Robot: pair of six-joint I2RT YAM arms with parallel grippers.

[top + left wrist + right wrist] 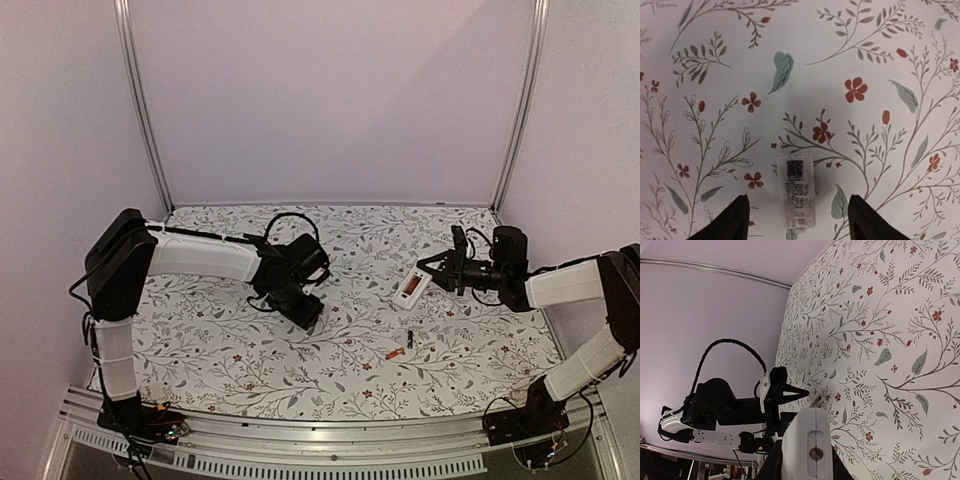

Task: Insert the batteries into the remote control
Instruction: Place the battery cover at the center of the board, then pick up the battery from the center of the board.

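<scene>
Remote control [411,288]: slim white plastic rectangle

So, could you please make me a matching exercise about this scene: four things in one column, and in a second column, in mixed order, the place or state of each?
Things
1. slim white plastic rectangular remote control
2. tiny orange-red cylinder battery
3. small flat white piece with a printed label
4. left gripper

Places or states
A. open, holding nothing
B. lies on the flowered table between two black fingers
C. gripped by the right gripper
D. lies loose on the table beside the tiny black cylinder battery

Pairs: 1-C, 2-D, 3-B, 4-A
</scene>
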